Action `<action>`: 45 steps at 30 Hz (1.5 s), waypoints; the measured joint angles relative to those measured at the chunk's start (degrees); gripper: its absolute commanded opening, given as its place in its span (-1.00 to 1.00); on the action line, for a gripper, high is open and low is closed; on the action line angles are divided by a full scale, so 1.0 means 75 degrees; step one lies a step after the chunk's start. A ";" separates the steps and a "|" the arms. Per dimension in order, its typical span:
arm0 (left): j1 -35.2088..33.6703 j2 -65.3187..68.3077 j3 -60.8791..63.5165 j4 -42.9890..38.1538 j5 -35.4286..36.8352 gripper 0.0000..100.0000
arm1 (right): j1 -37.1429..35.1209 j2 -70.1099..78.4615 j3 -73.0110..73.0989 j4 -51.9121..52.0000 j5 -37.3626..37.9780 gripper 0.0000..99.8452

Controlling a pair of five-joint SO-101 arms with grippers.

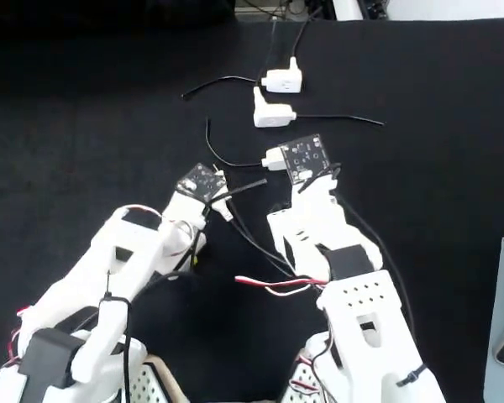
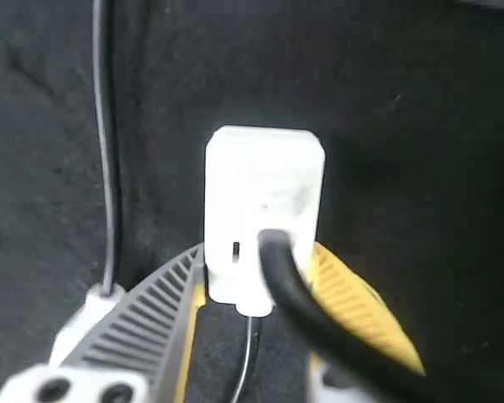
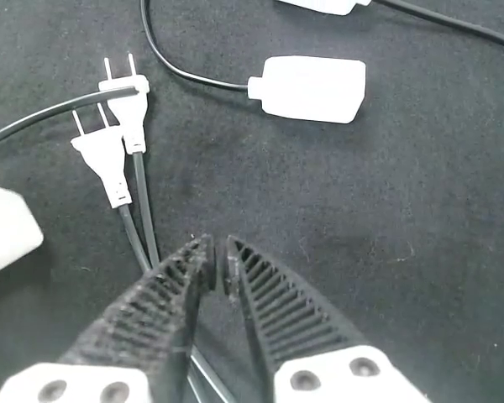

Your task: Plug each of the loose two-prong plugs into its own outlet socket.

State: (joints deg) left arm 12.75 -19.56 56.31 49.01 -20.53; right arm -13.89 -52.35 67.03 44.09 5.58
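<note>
Fingers (image 2: 151, 311) of left gripper (image 2: 256, 252) pinching white plastic outlet socket (image 2: 260, 185); right gripper (image 3: 217, 256) near-closed, white two-prong plugs (image 3: 106, 164) ahead, prongs pointing away.

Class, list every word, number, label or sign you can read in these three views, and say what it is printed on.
No text can be read in any view.
Outlet socket: plain white, no marking.
Two-prong plugs and the loose socket: no legible print.
Circuit boards on the wrists: marks too small to read.
</note>
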 measured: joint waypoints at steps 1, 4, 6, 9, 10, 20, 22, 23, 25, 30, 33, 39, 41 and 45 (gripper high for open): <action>0.0000 0.0000 -0.0129 0.0070 0.0000 -0.94 | 0.0000 0.0000 0.0000 0.0000 0.0000 -0.97; -0.0105 0.0012 -0.0738 0.0621 0.0000 -0.94 | 0.0000 0.0000 0.0000 0.0000 0.0000 -0.97; -0.0270 0.0012 -0.1278 0.1160 0.0012 -0.94 | 0.0000 0.0000 0.0000 0.0000 0.0000 -0.97; -0.0586 0.0012 -0.2122 0.1899 -0.0188 -0.94 | 0.0000 0.0000 0.0000 0.0000 0.0000 -0.97; -0.0703 0.0012 -0.2415 0.2122 -0.0375 -0.94 | 0.0000 0.0000 0.0000 0.0000 0.0000 -0.97; -0.1711 0.0141 -0.4173 0.2168 -0.2649 -0.94 | 0.0000 0.0000 0.0000 0.0000 0.0000 -0.97; -0.1700 0.0188 -0.4196 0.1700 -0.3001 -0.94 | 0.0000 0.0000 0.0000 0.0000 0.0000 -0.97; -0.1688 0.0246 -0.4196 0.1430 -0.3153 -0.94 | 0.0000 0.0000 0.0000 0.0000 0.0000 -0.97; -0.1688 0.0516 -0.4196 0.0750 -0.3388 -0.94 | 0.0000 0.0000 0.0000 0.0000 0.0000 -0.97; -0.1688 0.1758 -0.4196 -0.1078 -0.3563 -0.94 | 0.0000 0.0000 0.0000 0.0000 0.0000 -0.97; -0.1688 0.2684 -0.4196 -0.2051 -0.3575 -0.94 | 0.0000 0.0000 0.0000 0.0000 0.0000 -0.97; -0.1465 0.3587 -0.4196 -0.3247 -0.3399 -0.76 | 0.0000 0.0000 0.0000 0.0000 0.0000 -0.97; -0.1465 0.3587 -0.4196 -0.3341 -0.2954 -0.57 | 0.0000 0.0000 0.0000 0.0000 0.0000 -0.97; -0.1536 0.3587 -0.4220 -0.3352 -0.1958 -0.50 | 0.0000 0.0000 0.0000 0.0000 0.0000 -0.97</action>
State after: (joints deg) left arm 1.23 7.34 24.66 23.87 -35.21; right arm -13.89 -52.35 67.03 44.09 5.58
